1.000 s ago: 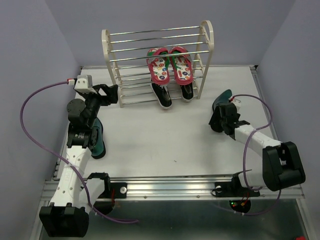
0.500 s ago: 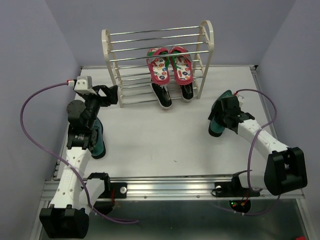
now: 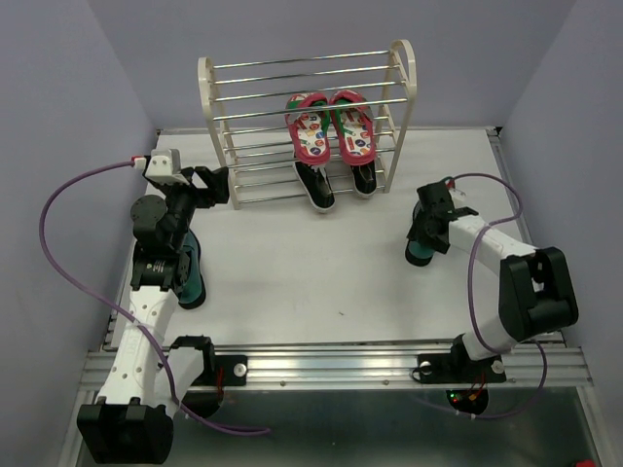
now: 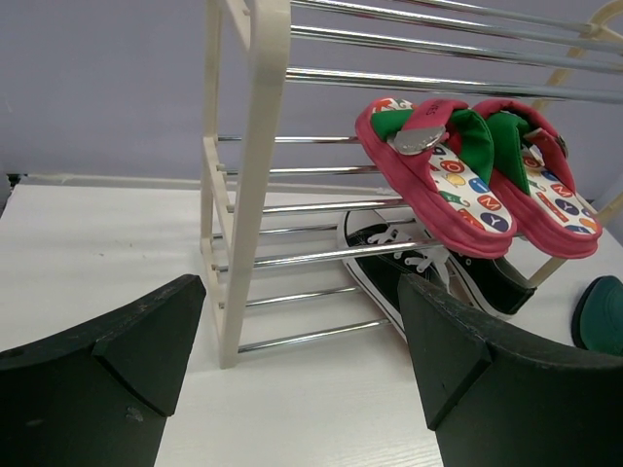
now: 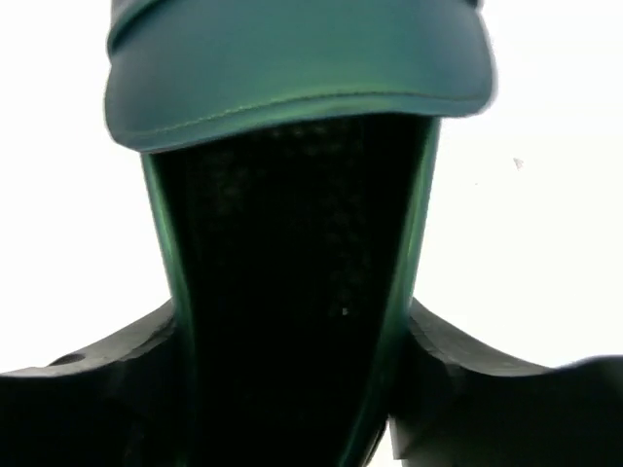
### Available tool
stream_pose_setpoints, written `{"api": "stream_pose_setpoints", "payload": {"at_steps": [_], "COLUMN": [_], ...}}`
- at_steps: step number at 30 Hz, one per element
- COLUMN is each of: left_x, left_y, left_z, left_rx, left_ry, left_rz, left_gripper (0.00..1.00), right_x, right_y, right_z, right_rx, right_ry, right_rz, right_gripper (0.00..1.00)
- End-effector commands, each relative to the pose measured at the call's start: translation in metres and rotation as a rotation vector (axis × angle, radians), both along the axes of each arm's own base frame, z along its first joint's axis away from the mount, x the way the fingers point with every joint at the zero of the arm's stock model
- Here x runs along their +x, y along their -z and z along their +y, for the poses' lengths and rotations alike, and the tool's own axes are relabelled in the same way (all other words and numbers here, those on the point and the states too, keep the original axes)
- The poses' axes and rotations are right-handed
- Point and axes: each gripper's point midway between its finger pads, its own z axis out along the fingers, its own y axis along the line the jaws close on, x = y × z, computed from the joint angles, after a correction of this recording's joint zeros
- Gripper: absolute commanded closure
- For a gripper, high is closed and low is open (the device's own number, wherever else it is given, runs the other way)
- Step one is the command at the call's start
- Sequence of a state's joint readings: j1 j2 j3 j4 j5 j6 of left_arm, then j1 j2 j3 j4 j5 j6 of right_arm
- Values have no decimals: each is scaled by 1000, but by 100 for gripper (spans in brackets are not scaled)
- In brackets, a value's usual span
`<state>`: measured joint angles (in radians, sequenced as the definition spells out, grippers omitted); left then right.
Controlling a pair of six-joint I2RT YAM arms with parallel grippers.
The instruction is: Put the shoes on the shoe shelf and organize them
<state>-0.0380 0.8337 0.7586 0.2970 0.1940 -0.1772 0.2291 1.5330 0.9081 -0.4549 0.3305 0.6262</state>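
The cream shoe shelf [image 3: 307, 117] stands at the back. The red flip-flops [image 3: 331, 126] lie on a middle tier, and the black sneakers [image 3: 336, 183] sit below them, toes sticking out in front. My right gripper [image 3: 429, 226] is shut on one teal-green dress shoe [image 3: 420, 251] to the right of the shelf; in the right wrist view the shoe [image 5: 292, 88] fills the space between my fingers [image 5: 92, 375]. The other teal shoe [image 3: 191, 277] lies beside my left arm. My left gripper [image 3: 211, 185] is open and empty by the shelf's left panel [image 4: 263, 146].
The left wrist view shows the flip-flops [image 4: 467, 175], the sneakers [image 4: 428, 272] and the held teal shoe [image 4: 604, 316] at the right edge. White table [image 3: 321, 263] stretches between the arms. Purple cables loop beside each arm. A metal rail runs along the near edge.
My right gripper has turned with the teal shoe, which now hangs below it. The left arm has not moved.
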Motion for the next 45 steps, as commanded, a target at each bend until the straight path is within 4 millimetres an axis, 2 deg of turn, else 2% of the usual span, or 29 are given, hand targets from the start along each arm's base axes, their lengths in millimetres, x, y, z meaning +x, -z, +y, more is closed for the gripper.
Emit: {"api": "stream_pose_setpoints", "payload": {"at_steps": [1, 3, 5, 6, 9, 10, 12, 13, 15, 16, 19, 20, 22, 23, 25, 26, 28, 29, 30, 31, 32, 34, 35, 36, 37, 38, 40, 41, 45], "left_x": [-2, -3, -2, -2, 0, 0, 1, 1, 3, 4, 5, 5, 2, 1, -5, -6, -11, -12, -15, -15, -16, -15, -14, -12, -12, -12, -13, -15, -21], "left_y": [-15, -16, -16, -16, -13, -15, -13, -12, -11, -10, -10, -9, -10, -12, -16, -16, -20, -18, -20, -18, -18, -10, -6, 3, 9, 13, 22, 29, 38], "left_z": [2, 2, 3, 3, 4, 3, 4, 4, 5, 8, 12, 16, 18, 19, 20, 20, 23, 26, 26, 35, 36, 45, 46, 47, 48, 54, 58, 64, 70], "left_rx": [20, 19, 15, 12, 4, -1, -8, -16, -27, -37, -54, -64, -80, -85, -97, -107, -124, -142, -153, -172, -209, -270, -294, -321, -336, -352, -390, -400, -424], "left_ry": [-14, -14, -18, -19, -23, -22, -24, -25, -36, -52, -79, -100, -115, -122, -125, -128, -143, -163, -163, -214, -224, -284, -298, -316, -330, -368, -413, -453, -505], "left_rz": [-71, -74, -73, -73, -65, -67, -61, -57, -51, -43, -31, -24, -19, -20, -33, -32, -43, -32, -34, -20, -12, 19, 36, 81, 108, 128, 184, 209, 239], "left_gripper": [7, 7, 6, 6, 6, 6, 6, 6, 6, 6, 6, 4, 3, 3, 3, 2, 1, 1, 1, 1, 1, 1, 1, 1, 1, 1, 1, 1, 1], "right_x": [-1, 2, 10, 12, 18, 15, 11, 11, 6, 3, -1, -7, -2, -11, 0, -7, 1, 23, 21, 49, 51, 88, 97, 97, 105, 129, 140, 142, 162], "right_y": [-7, -26, -68, -98, -159, -187, -218, -248, -290, -323, -374, -410, -430, -462, -474, -501, -509, -498, -518, -500, -519, -501, -500, -515, -515, -497, -491, -497, -478], "right_z": [-8, -13, -17, -19, -20, -21, -23, -22, -13, -4, 10, 20, 37, 51, 69, 77, 90, 101, 103, 113, 115, 124, 126, 126, 127, 132, 133, 134, 135], "right_rx": [-19, -46, -60, -77, -117, -120, -128, -116, -85, -58, -56, -33, -33, 1, 19, 41, 62, 92, 99, 137, 137, 166, 188, 180, 178, 187, 199, 199, 165], "right_ry": [21, 10, -8, -36, -113, -127, -135, -132, -187, -237, -342, -401, -514, -594, -695, -740, -808, -836, -850, -860, -861, -853, -840, -844, -834, -800, -781, -759, -690], "right_rz": [-45, -111, -233, -315, -479, -559, -633, -698, -811, -889, -994, -1070, -1098, -1169, -1178, -1237, -1231, -1185, -1213, -1146, -1186, -1136, -1129, -1159, -1156, -1113, -1083, -1099, -1067], "right_gripper": [77, 89, 99, 99, 99, 99, 99, 99, 99, 99, 99, 99, 99, 99, 99, 99, 99, 99, 99, 99, 99, 99, 98, 98, 96, 95, 94, 93, 89]}}
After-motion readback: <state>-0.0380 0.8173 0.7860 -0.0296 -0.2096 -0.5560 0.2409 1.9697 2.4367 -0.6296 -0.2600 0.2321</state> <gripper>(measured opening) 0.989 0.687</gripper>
